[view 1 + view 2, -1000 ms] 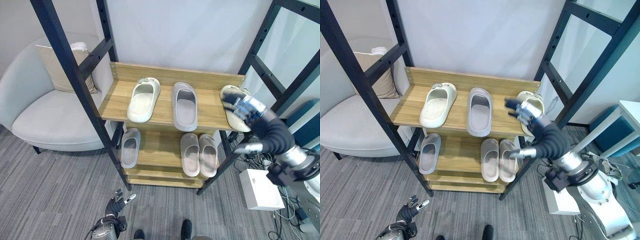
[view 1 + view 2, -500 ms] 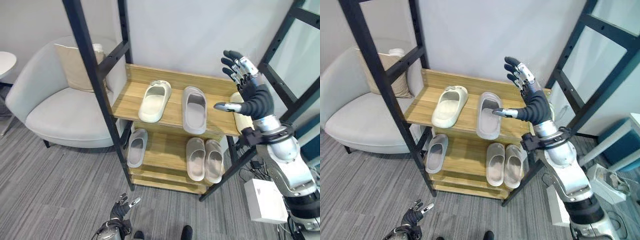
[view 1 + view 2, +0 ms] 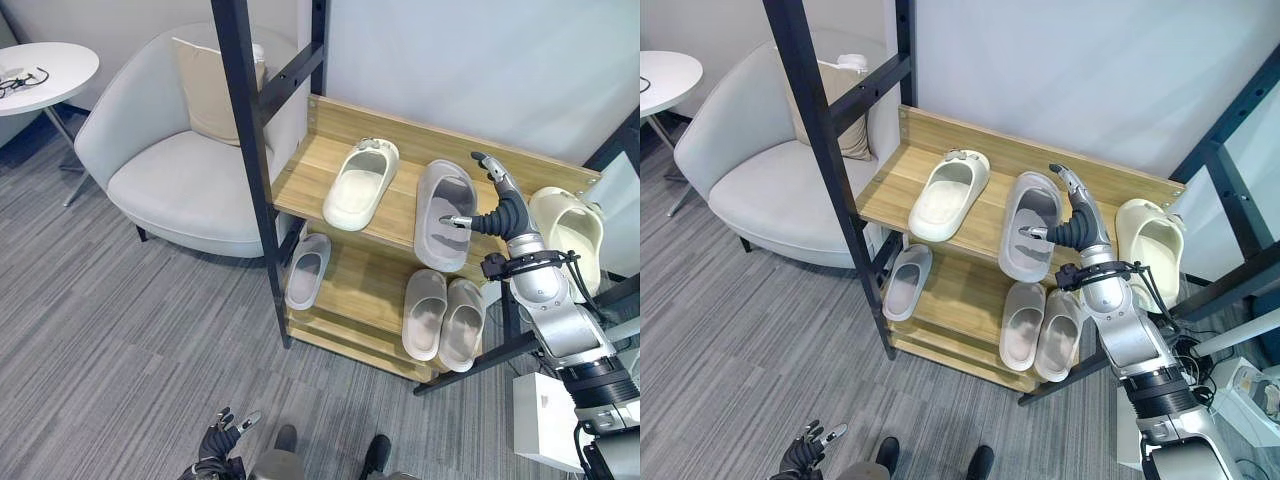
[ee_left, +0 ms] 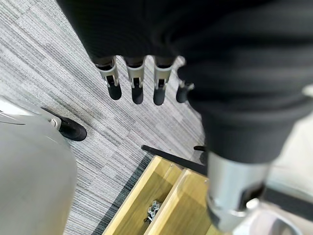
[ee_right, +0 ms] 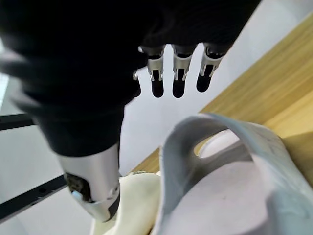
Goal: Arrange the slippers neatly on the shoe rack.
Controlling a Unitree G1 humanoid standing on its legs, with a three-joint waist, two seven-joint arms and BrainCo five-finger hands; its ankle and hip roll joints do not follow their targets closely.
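Slippers are sitting on a wooden shoe rack with a black metal frame. On the top shelf, a cream slipper is lying to the left, a grey slipper is lying in the middle, and a second cream slipper is lying at the right end. On the lower shelf, a single grey slipper is resting at the left, and a pair of beige slippers is lying side by side at the right.

The right hand is hovering over the right part of the top shelf, between the grey slipper in the middle and the cream one at the right end. Its fingers are reaching out straight and spread, its thumb is pointing toward the grey slipper, and it is gripping nothing. In the right wrist view the grey slipper's strap is showing close below the fingertips.

The left hand is hanging low over the grey carpet, its fingers straight and relaxed, holding nothing.

A light grey armchair with a beige cushion is standing left of the rack, and a white round table is standing beyond it.
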